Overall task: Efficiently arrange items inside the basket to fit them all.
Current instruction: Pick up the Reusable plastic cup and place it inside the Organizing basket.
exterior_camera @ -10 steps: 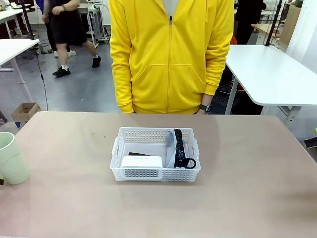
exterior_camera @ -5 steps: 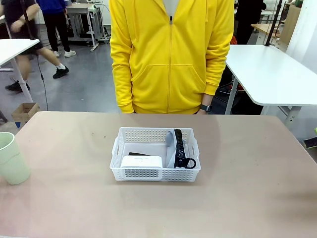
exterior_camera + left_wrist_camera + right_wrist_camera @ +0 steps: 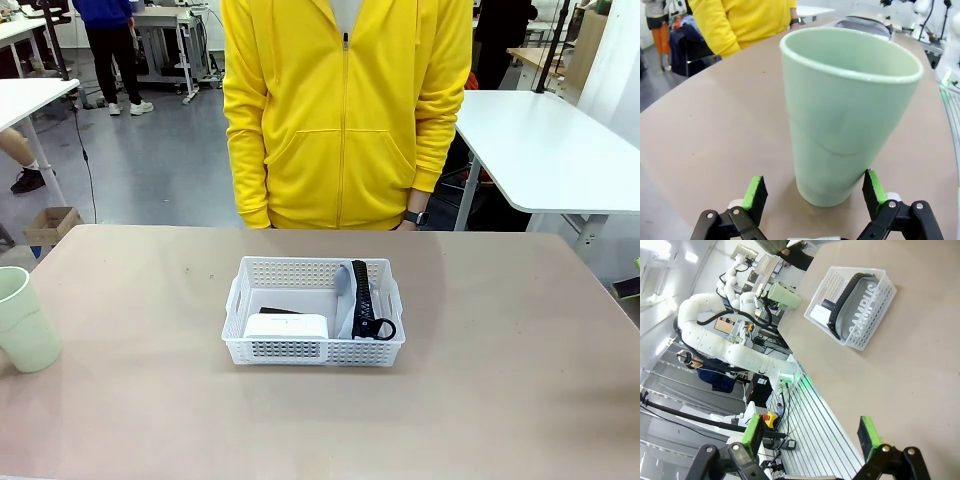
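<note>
Left gripper (image 3: 812, 192), jaws released, straddles the pale green cup (image 3: 847, 107); I would clench low, lift upright, then seat it in the basket (image 3: 314, 352); right gripper (image 3: 812, 435) spread, idle.

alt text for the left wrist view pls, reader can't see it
A pale green cup stands upright on the tan table, between the open left gripper and its green pads. A person's yellow sleeve shows beyond.

From your right wrist camera you can read pale capitals that look like "CAMPUS" running along the side of the grey zip pouch (image 3: 860, 307) lying in the white basket (image 3: 875, 322), and no other lettering is legible to you.
</note>
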`<control>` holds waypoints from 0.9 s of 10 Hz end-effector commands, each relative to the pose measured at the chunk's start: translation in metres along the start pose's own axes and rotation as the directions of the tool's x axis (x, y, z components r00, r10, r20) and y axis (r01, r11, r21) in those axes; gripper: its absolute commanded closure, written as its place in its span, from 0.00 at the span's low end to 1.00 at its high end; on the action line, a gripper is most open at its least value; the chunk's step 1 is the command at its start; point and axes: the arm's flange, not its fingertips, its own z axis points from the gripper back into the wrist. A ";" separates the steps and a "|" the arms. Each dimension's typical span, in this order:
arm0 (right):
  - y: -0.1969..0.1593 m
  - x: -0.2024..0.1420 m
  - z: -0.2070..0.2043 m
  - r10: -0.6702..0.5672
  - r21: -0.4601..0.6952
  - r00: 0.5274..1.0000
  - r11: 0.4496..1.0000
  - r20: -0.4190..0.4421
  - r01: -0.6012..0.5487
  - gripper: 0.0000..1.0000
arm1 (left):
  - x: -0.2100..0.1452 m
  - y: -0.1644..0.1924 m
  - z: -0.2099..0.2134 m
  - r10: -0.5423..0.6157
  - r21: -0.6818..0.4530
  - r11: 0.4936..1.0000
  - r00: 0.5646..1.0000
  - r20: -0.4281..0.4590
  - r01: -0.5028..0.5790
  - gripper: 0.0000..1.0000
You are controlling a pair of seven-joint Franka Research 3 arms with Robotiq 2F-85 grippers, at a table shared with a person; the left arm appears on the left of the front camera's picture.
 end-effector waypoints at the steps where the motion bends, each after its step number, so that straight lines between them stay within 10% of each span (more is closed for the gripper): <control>1: 0.005 0.002 0.000 -0.017 0.015 1.000 1.000 0.017 0.017 0.00 | -0.005 0.004 -0.008 0.018 0.059 0.998 1.000 0.000 -0.018 0.00; 9: 0.005 0.002 0.000 -0.017 0.015 1.000 1.000 0.017 0.017 0.00 | -0.005 -0.008 -0.038 0.026 -0.034 0.999 0.998 0.060 -0.024 0.00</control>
